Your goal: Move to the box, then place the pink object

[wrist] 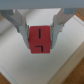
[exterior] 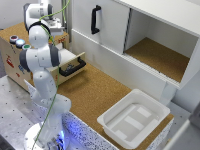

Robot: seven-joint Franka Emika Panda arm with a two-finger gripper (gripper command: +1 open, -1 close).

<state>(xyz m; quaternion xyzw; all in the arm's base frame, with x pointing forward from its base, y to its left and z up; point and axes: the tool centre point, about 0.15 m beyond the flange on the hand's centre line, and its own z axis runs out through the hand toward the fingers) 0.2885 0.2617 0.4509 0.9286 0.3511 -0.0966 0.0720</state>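
Cork-topped desk (exterior: 95, 95). Wooden box (exterior: 20, 55) at the exterior view's left, coloured buttons (exterior: 17, 40) on top, drawer (exterior: 74, 64) pulled open with a black handle (exterior: 73, 70). White cabinet (exterior: 145, 40) at the back: black handle (exterior: 95, 20) on the closed door, open compartment (exterior: 160, 55) with cork floor beside it.

Both pictures are small and soft, with no sharp edges anywhere. The exterior view is evenly bright; the white cabinet (exterior: 150, 30) is almost overexposed, and a blue glow lies near the arm's base (exterior: 50, 137). The box (exterior: 134, 118) throws only a weak shadow inside (its ridges are hardly visible). In the wrist view the pink object (wrist: 41, 39) is blurred, and its background is pale and washed out.
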